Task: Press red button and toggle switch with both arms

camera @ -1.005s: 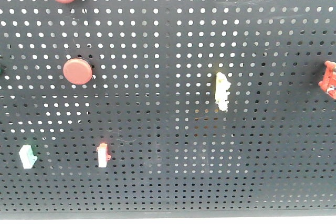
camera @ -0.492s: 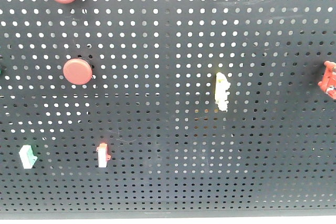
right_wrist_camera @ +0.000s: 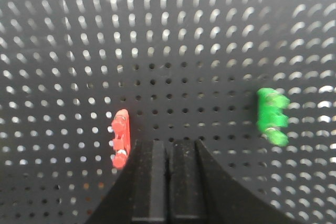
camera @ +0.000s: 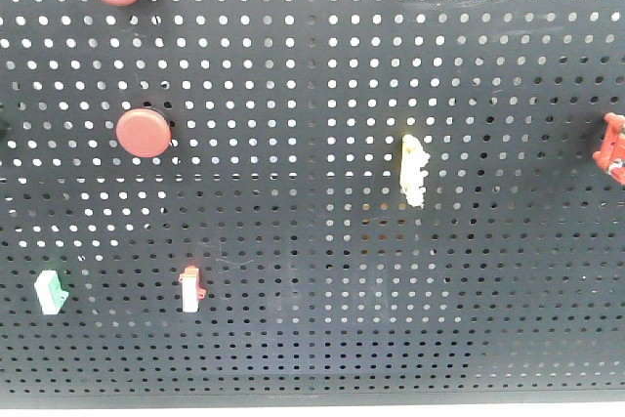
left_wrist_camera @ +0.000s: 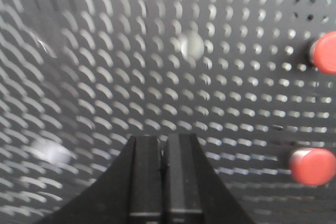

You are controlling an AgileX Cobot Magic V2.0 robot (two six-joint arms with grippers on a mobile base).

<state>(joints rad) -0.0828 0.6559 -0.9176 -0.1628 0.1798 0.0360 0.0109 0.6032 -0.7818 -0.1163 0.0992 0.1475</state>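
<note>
Black pegboard all around. Left gripper (fingers pressed together) is near a red button; right gripper, same, beside a red switch.

This looks like a robotics test bench in a lab or workshop. A black perforated panel fills every view, with light showing through its holes. Mounted on it are round red buttons and small coloured toggle switches — practice hardware set out in rows.
</note>
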